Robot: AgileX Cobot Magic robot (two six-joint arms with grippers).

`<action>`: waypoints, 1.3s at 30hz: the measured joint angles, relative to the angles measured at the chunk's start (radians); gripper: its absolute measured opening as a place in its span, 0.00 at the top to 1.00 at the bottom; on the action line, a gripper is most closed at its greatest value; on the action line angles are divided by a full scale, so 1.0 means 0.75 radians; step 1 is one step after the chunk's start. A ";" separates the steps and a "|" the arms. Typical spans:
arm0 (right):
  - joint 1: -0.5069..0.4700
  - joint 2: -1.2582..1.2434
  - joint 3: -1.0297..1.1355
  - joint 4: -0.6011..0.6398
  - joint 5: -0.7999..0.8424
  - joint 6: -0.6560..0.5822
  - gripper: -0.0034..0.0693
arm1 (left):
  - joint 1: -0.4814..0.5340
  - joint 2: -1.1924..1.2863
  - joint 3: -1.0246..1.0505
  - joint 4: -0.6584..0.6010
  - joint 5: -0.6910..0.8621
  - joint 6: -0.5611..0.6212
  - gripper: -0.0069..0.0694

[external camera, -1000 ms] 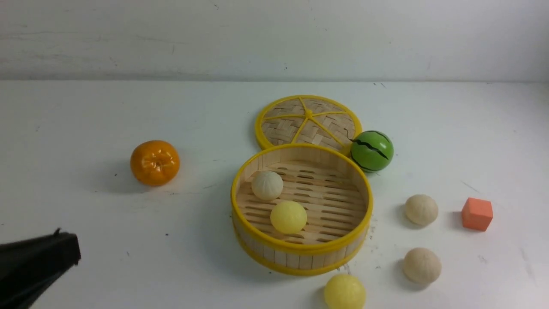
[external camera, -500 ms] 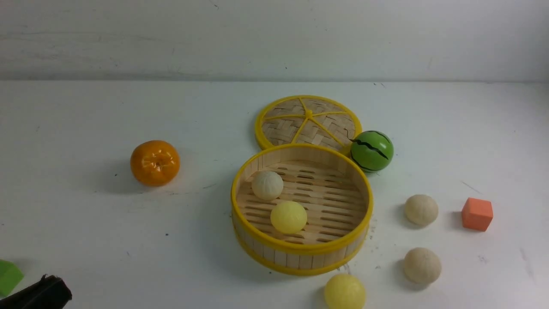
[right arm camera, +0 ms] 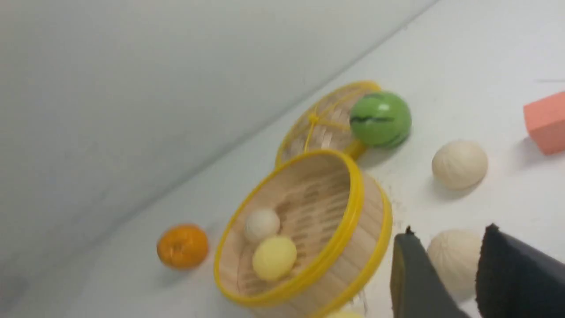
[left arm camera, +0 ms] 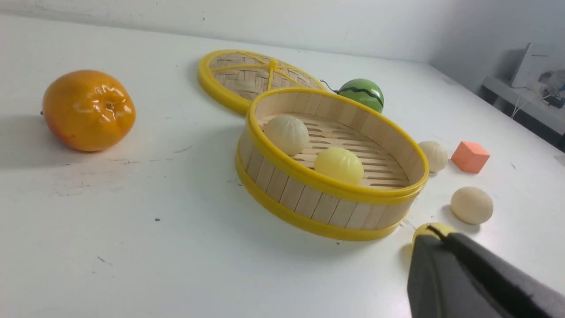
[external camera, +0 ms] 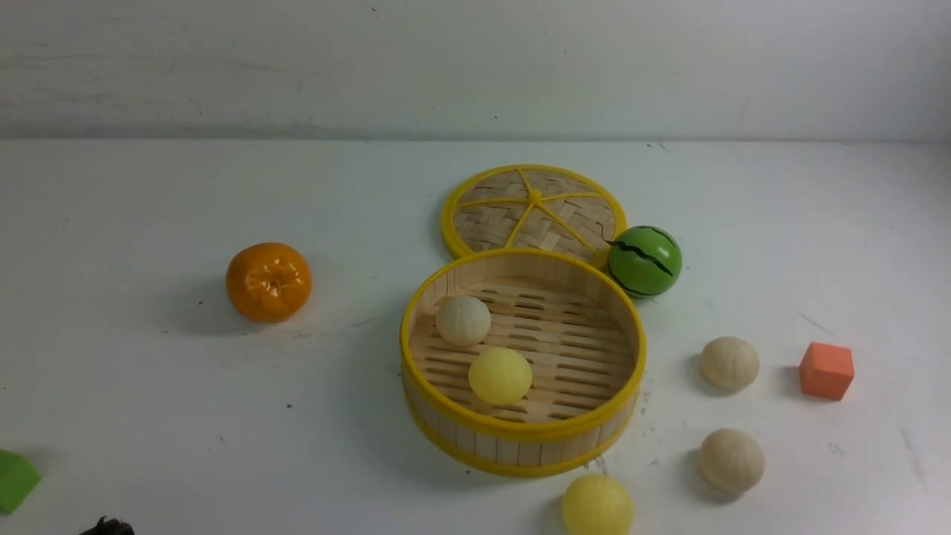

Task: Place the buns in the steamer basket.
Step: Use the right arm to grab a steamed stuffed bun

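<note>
Front view: white table (external camera: pixel 148 416) is carrying everything. My left gripper (left arm camera: pixel 437 236) is sitting clenched on nothing at the near left. My right gripper (right arm camera: pixel 449 230) is hanging released, jaws parted, with the near cream bun (external camera: pixel 731 459) showing untouched through the gap. Steamer basket (external camera: pixel 520 435) is standing centre, with the lid (external camera: pixel 535 212) lying flat just beyond its far wall. Orange (external camera: pixel 268 282) is resting well left. Green striped ball (external camera: pixel 644 261) is leaning on the lid's right edge. Inside the basket, inner cream bun (external camera: pixel 463 321) and inner yellow bun (external camera: pixel 500 376) are lying together. Outer yellow bun (external camera: pixel 597 505) is sitting just near of the basket. Far cream bun (external camera: pixel 729 363) is lying right, beside the orange cube (external camera: pixel 826 370). Green block (external camera: pixel 15 481) is peeking in at the near-left edge.
</note>
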 joint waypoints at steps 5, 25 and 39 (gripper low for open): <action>0.000 0.541 -0.492 -0.102 0.578 -0.306 0.70 | 0.000 0.000 0.000 0.000 0.006 0.000 0.93; 0.758 1.969 -1.273 -0.612 0.824 0.085 0.87 | 0.000 0.000 0.000 0.000 0.010 0.000 0.91; 0.755 2.180 -1.339 -0.596 0.633 0.113 0.61 | 0.000 0.000 0.000 0.000 0.010 0.000 0.89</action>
